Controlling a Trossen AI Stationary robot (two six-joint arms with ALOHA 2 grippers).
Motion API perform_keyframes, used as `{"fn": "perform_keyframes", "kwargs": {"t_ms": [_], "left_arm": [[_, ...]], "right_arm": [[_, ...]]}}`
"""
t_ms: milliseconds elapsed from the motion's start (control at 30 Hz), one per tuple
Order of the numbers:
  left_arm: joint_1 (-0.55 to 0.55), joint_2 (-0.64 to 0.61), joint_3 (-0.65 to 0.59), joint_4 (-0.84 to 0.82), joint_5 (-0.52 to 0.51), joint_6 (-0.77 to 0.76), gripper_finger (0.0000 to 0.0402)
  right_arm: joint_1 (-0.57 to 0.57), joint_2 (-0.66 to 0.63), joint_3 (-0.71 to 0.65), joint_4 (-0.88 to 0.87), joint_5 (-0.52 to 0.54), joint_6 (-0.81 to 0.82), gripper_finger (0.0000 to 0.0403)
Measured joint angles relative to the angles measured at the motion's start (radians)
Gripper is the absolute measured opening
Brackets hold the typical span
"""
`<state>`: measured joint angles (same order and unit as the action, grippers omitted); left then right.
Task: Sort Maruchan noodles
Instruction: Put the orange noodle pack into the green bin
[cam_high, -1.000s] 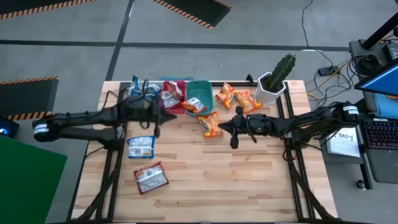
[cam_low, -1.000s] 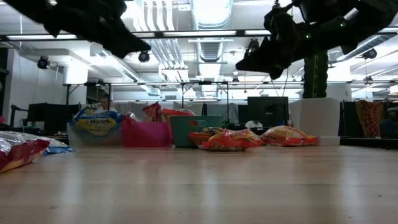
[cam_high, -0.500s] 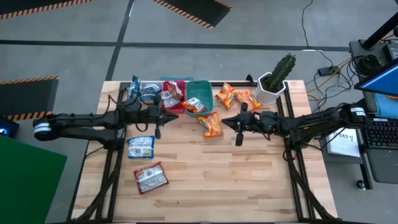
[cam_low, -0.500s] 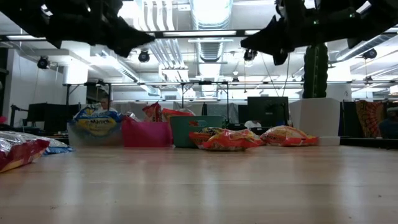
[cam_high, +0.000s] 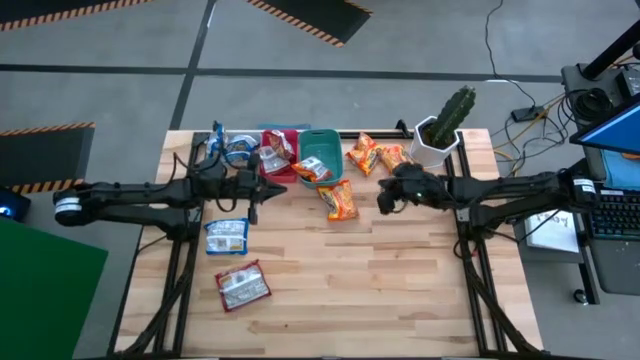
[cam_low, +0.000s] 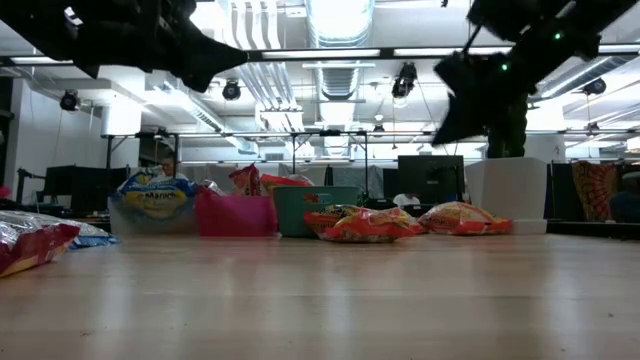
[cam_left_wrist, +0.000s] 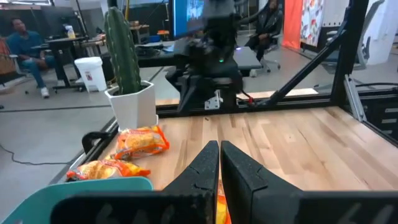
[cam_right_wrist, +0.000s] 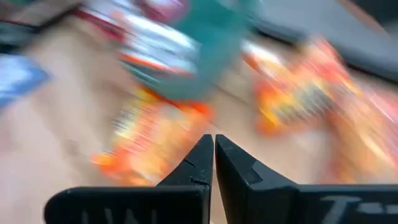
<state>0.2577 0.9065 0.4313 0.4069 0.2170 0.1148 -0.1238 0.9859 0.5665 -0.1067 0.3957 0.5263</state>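
Note:
Several Maruchan packets are in view. An orange one lies flat in front of the teal bin, and two more orange ones lie near the cactus pot. A blue packet and a red packet lie flat nearer the table's left. More packets sit in the clear bin, the red bin and the teal bin. My left gripper hovers shut in front of the red bin. My right gripper hangs shut in the air, right of the nearest orange packet.
A white pot with a cactus stands at the far right corner of the table. The three bins line the far edge. Bare wood fills the near half of the table. A person sits in the room beyond.
My right gripper has drawn back toward the table's right edge, away from the orange packet in front of the teal bin, and has tipped its fingers downward. The packets lie where they were.

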Motion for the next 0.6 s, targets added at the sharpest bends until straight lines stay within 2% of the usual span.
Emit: {"fn": "perform_keyframes", "kwargs": {"t_ms": [133, 200, 267, 400, 600], "left_arm": [[0.0, 0.014, 0.0, 0.003, 0.0, 0.001, 0.0], [0.0, 0.024, 0.005, 0.004, -0.003, 0.005, 0.0], [0.0, 0.037, 0.012, 0.005, -0.015, 0.006, 0.0], [0.0, 0.065, 0.018, 0.004, -0.035, 0.007, 0.0], [0.0, 0.101, 0.037, 0.003, -0.035, 0.018, 0.0]], "right_arm": [[-0.071, 0.027, 0.062, -0.302, 0.058, 0.244, 0.0009], [-0.106, 0.042, 0.07, -0.347, 0.078, 0.331, 0.0009], [-0.137, 0.059, 0.075, -0.347, 0.051, 0.37, 0.0011], [-0.179, 0.119, 0.11, -0.337, 0.02, 0.35, 0.0041], [-0.224, 0.244, 0.218, -0.337, 0.024, 0.262, 0.0127]]}}
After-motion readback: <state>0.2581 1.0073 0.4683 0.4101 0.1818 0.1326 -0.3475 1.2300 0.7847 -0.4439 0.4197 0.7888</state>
